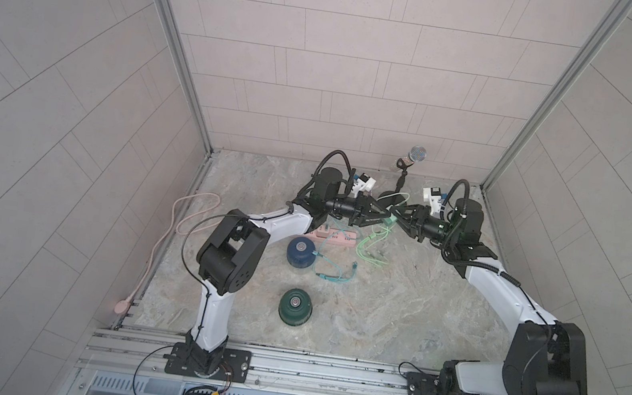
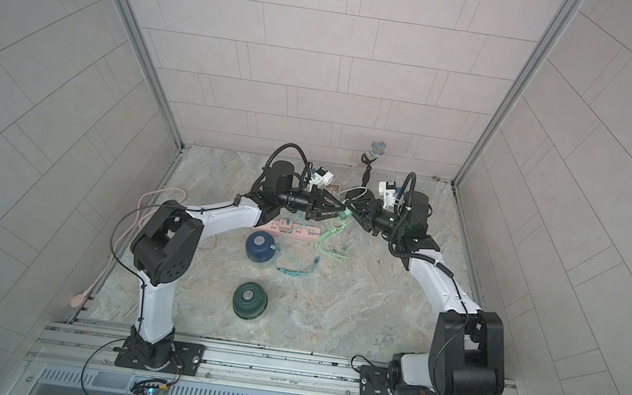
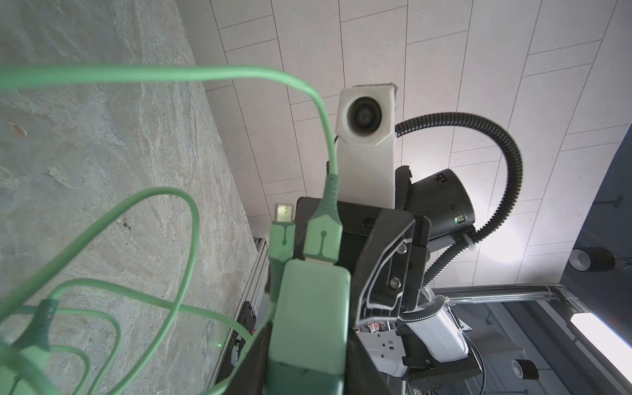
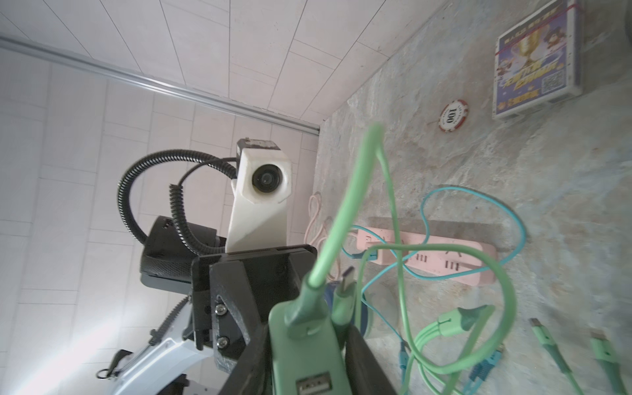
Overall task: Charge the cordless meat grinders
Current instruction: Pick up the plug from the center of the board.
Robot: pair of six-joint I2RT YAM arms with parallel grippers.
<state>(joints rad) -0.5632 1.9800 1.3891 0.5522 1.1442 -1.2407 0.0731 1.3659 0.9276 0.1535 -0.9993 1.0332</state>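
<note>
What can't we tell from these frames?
- Who holds the charger: both wrist views cut the grip off at the edge; top views too small.
- Power strip: one end hidden under the left arm in both top views.
- Green grinder: port not visible from above.
- Teal plug in the blue grinder: too small.

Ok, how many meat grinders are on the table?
2. The dark blue grinder sits beside the pink power strip; the dark green grinder stands nearer the front rail.

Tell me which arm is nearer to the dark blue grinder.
Left. The left arm passes close beside the dark blue grinder; the right arm stands across the table, well apart from it, with cables lying between.
</note>
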